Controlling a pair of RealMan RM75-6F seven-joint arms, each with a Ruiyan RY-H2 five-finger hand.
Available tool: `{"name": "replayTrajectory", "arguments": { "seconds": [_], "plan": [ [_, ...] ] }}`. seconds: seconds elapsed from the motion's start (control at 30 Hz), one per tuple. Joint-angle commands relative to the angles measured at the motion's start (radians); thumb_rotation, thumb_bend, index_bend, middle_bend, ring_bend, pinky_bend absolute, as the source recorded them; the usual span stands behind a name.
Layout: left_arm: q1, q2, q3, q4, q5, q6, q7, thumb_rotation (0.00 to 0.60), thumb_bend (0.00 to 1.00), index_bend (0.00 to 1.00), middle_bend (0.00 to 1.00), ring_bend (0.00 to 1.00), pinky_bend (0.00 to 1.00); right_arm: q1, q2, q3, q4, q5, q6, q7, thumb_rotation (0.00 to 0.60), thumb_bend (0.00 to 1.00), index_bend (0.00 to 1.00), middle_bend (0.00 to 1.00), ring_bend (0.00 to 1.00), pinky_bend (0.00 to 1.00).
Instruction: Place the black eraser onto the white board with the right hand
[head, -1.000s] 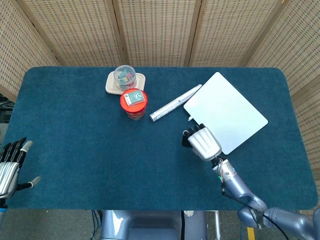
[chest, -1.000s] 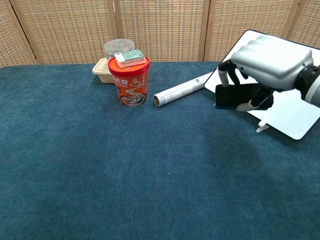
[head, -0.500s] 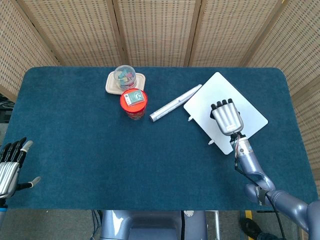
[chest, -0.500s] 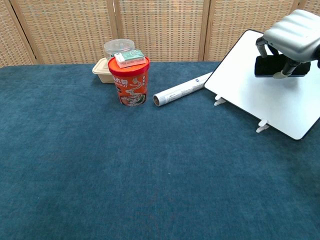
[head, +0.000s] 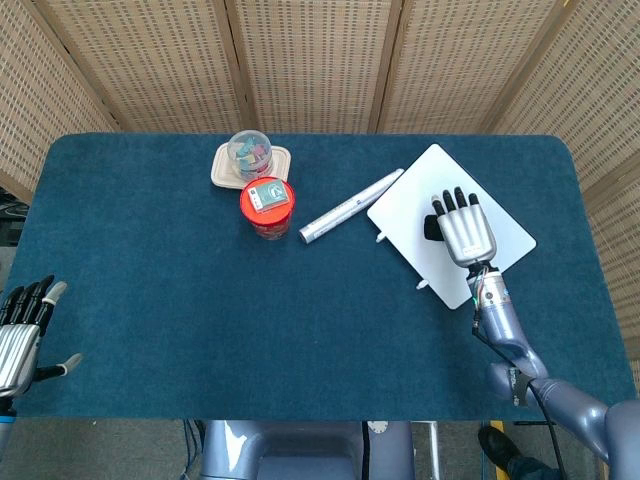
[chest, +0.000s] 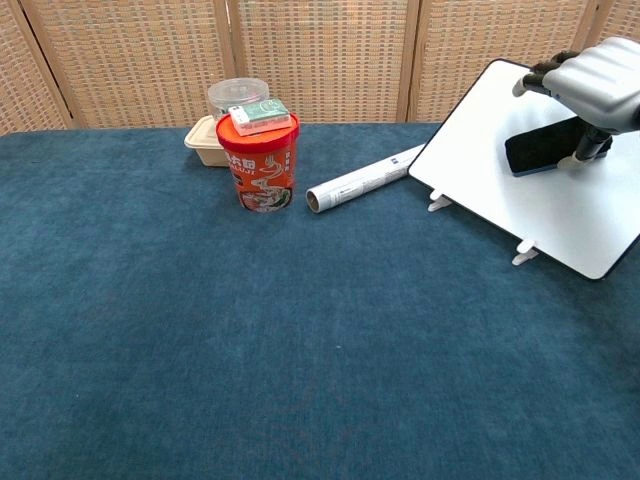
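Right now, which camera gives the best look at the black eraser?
The chest view: the black eraser lies on the white board, most of its length visible below the right hand. In the head view only a dark sliver peeks out beside the hand.

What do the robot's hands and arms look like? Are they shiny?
Yes, shiny. The right hand has a ribbed silver-grey metal back and black fingers. Its arm is smooth blue-grey metal with thin cables near the wrist. The left hand is silver with dark fingers and pale tips.
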Motion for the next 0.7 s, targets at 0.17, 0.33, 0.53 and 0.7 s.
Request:
{"name": "replayTrajectory", "arguments": {
  "seconds": [0.17,0.33,0.53,0.7],
  "plan": [
    [-0.001,-0.001,0.002,0.001,0.003,0.0,0.003,0.6,0.0,0.0,0.0,0.0,0.0,-0.017,0.036,0.02,-0.118,0.055,0.031,-0.074,0.6,0.0,0.0,0.0,0.0,0.0],
    [0.003,0.003,0.002,0.0,0.005,0.006,-0.008,0.6,0.0,0.0,0.0,0.0,0.0,-0.046,0.093,0.013,-0.226,0.009,0.106,-0.039,0.6,0.0,0.0,0.0,0.0,0.0],
    [0.006,0.009,0.003,0.003,0.012,0.014,-0.026,0.6,0.0,0.0,0.0,0.0,0.0,-0.147,0.224,-0.028,-0.407,-0.074,0.22,0.099,0.6,0.0,0.0,0.0,0.0,0.0],
    [0.007,0.013,0.0,0.009,0.011,0.017,-0.044,0.6,0.0,0.0,0.0,0.0,0.0,-0.286,0.323,-0.102,-0.536,-0.104,0.312,0.294,0.6,0.0,0.0,0.0,0.0,0.0]
  ]
}}
